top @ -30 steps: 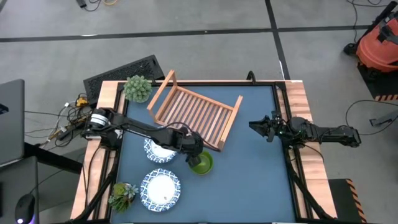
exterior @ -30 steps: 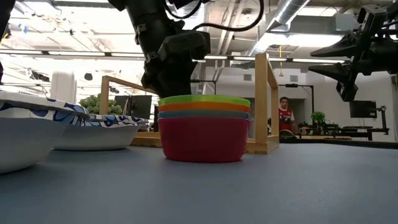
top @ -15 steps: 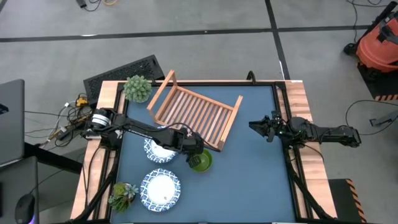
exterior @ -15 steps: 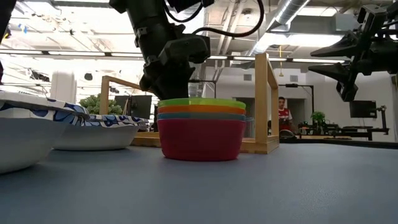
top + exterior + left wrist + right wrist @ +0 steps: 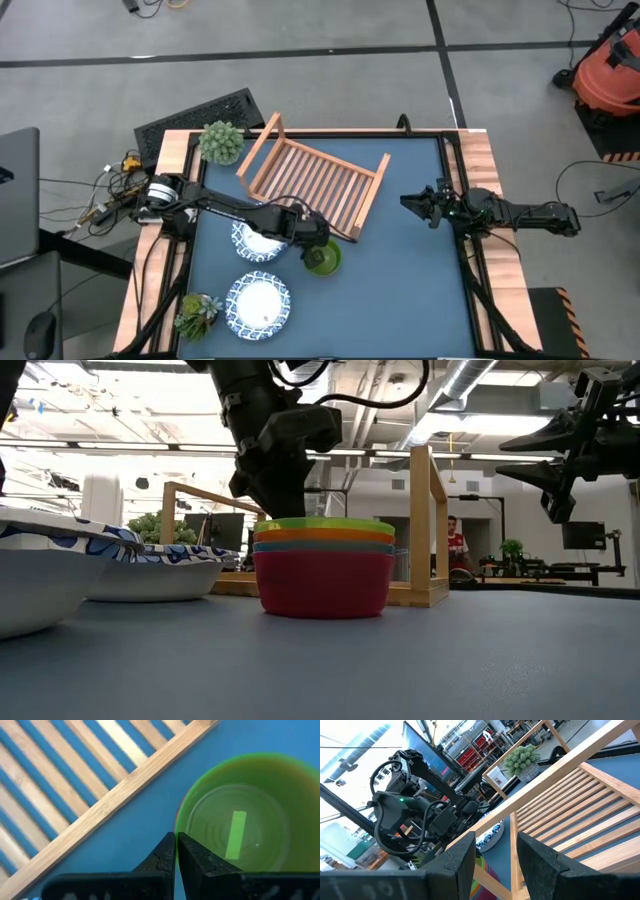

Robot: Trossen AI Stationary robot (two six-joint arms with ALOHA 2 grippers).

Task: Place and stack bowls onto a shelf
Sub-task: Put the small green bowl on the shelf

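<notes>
A stack of small bowls (image 5: 325,565), green on top over orange, teal and red, stands on the blue table just in front of the wooden shelf (image 5: 315,180). From above only the green bowl (image 5: 324,260) shows. My left gripper (image 5: 312,243) is shut on that bowl's rim, on the side toward the table's left edge. Two white bowls with blue rims (image 5: 258,242) (image 5: 260,305) sit on the table to the left of the stack. My right gripper (image 5: 412,203) hovers open near the table's right edge, holding nothing. My left gripper pinches the green bowl's rim (image 5: 177,829) between its two fingers, one finger (image 5: 197,857) inside the bowl and the other (image 5: 162,857) outside. The fingers come from above, pointing down. The bowl sits upright on the stack, which rests on the table.
The shelf lies slanted on the far half of the table, its near rail (image 5: 100,815) close beside the stack. Potted plants stand at the far left (image 5: 222,142) and near left (image 5: 198,312) corners. The blue table (image 5: 400,290) is bare to the right of the stack.
My left gripper has shut on the green bowl's rim. The stack has slid slightly toward the table's left edge and stays on the table.
</notes>
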